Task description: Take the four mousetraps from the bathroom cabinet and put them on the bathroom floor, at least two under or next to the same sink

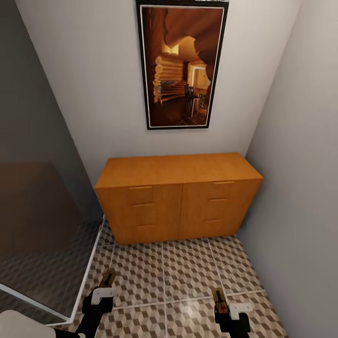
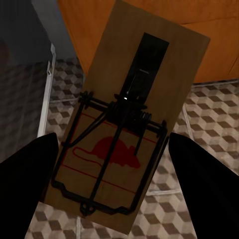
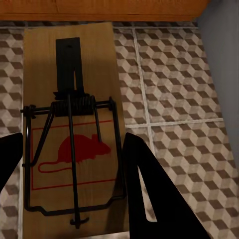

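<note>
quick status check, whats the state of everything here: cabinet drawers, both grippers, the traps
cabinet: all six drawers shut, top bare
left gripper: shut on a mousetrap, above the floor
left mousetrap: held between the fingers, wire bar down over the red mouse mark
right gripper: shut on a mousetrap, above the floor
right mousetrap: held between the fingers, wire bar down over the red mouse mark
bathroom floor: no trap lying on it in view

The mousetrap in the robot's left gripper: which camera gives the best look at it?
The left wrist view: the left mousetrap spans the picture between the dark fingers, showing its wooden board, black wire frame and red mouse print. In the head view it is a small brown sliver at the left gripper. The right wrist view shows another mousetrap.
</note>
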Motion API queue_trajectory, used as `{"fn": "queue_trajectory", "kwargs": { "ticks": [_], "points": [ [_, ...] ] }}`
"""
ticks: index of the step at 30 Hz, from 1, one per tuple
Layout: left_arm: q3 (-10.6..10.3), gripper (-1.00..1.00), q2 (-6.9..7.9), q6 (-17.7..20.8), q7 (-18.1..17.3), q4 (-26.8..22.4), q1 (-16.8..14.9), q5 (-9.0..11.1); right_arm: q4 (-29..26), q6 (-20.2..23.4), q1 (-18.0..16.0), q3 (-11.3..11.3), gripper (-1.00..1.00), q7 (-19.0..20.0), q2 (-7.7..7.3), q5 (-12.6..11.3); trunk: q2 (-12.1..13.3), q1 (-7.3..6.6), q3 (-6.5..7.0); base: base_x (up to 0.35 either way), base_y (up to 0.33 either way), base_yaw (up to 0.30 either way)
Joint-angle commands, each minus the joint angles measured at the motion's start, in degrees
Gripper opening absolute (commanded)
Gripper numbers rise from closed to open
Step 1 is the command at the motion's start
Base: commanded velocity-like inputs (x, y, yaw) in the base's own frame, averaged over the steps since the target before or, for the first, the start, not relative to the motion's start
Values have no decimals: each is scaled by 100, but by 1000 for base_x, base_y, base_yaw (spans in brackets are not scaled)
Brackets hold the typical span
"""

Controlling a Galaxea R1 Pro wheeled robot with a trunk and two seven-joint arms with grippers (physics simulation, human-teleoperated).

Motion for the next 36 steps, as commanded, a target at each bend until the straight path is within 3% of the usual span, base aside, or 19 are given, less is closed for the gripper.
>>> {"fn": "queue_trajectory", "kwargs": {
  "ticks": [1,36],
  "points": [
    [-30,-100,-1,-18,49,-18,-12,-14,5,-10,-5,49,-100,-67,-4,-10,-12,4,-2,0,0,0],
    [-29,-100,-1,-18,49,-18,-12,-14,13,-18,-5,49,-100,-67,-3,-4,-12,4,325,0,0,0]
  ]
}}
